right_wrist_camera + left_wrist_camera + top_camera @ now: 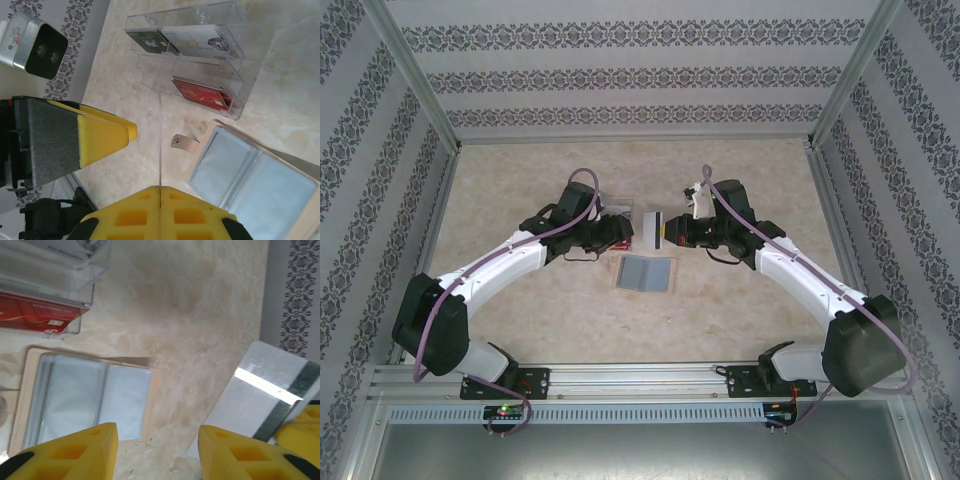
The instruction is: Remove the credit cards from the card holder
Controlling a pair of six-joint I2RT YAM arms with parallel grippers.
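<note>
Setting: beige marbled table [740, 290], boxed in by walls with grey patterned stripes.
Left arm: reaches in from the near left toward the table's middle.
Left gripper [157, 434]: yellow fingers [75, 452] stand apart with nothing between them. It hangs beyond the far left corner of the card holder, just beside the clear tray.
Clear tray [150, 75]: stepped plastic compartments behind the holder. A red card [202, 95] sits in the front row, with dark and pale cards in the back row.
Card holder [647, 272]: tan sleeve lying open and flat on the table, between the two arms and nearer to their bases than the grippers. Blue-grey clear pockets face up, and a small tan strap sticks out at one side.
Credit card [265, 395]: silvery grey with a dark stripe and a bright band, held in the air clear of the holder, between the two grippers.
Right gripper [160, 196]: yellow fingers pressed together on the card's edge, pinching it.
Right arm: reaches in from the near right.
</note>
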